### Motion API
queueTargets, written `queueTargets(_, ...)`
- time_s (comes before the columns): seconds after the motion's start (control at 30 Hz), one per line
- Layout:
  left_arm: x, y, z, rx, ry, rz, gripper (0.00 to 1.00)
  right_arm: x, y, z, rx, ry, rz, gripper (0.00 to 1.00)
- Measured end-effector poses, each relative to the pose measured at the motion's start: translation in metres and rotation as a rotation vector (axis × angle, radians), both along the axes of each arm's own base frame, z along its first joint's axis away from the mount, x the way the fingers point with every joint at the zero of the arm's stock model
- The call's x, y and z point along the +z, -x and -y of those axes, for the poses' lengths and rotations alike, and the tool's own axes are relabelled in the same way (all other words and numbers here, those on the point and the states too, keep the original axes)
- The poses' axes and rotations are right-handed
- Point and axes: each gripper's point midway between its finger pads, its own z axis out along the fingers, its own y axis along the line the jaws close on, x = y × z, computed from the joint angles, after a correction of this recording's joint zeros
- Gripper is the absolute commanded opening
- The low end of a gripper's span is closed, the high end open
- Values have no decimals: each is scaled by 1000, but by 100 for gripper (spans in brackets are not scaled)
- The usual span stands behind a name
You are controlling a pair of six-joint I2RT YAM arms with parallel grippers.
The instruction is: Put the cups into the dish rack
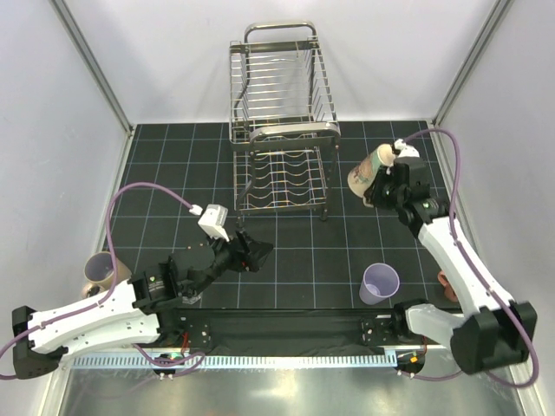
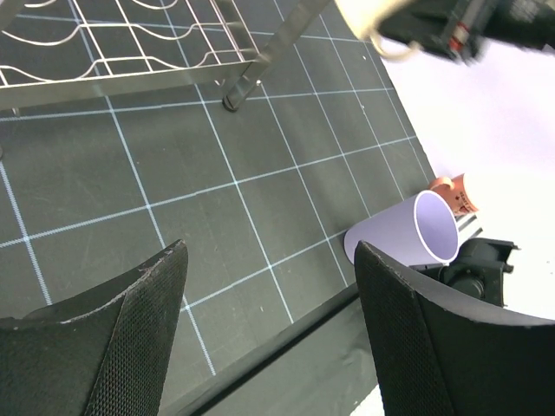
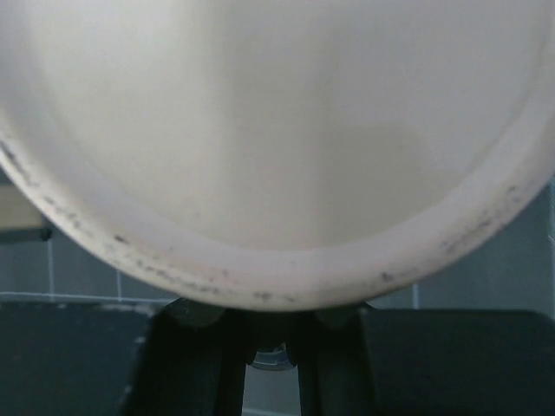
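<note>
A brown mug (image 1: 100,272) sits at eight o'clock. The left gripper (image 1: 253,252) hangs spread and empty. The dish rack (image 1: 282,130) stands at twelve. At two, the right gripper (image 1: 384,178) clamps a cream mug (image 1: 364,171). It is probably hard, slick and breakable, and its wall near the rim suits pinching.

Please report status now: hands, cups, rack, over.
Left hand open, empty. Right hand shut on tan mug, beside dish rack. Lavender tumbler stands on mat.
</note>
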Motion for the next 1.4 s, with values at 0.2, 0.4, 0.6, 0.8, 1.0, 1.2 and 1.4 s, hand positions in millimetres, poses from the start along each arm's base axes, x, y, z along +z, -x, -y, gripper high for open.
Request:
queueTargets(0.2, -8, 3, -1, -2, 6, -21, 76, -17, -51, -14, 91, -124, 14, 4)
queueTargets(0.4, -23, 4, -3, 2, -11, -42, 76, -13, -93, -48, 245, -229, 53, 4)
queueTargets(0.6, -32, 7, -4, -4, -11, -63, 76, -6, -125, -72, 349, -310, 93, 4)
queueTargets(0.8, -33, 9, -6, -2, 6, -70, 76, -19, -126, -94, 435, -344, 60, 4)
queueTargets(1.0, -34, 9, -6, -1, 8, -73, 76, -17, -131, -124, 522, -312, 54, 4)
queueTargets(1.2, -37, 10, -8, 1, 5, -78, 76, -20, -139, -139, 557, -288, 48, 4)
queueTargets(1.4, -36, 10, -10, 7, 11, -80, 76, -49, -148, -135, 508, -240, -26, 4)
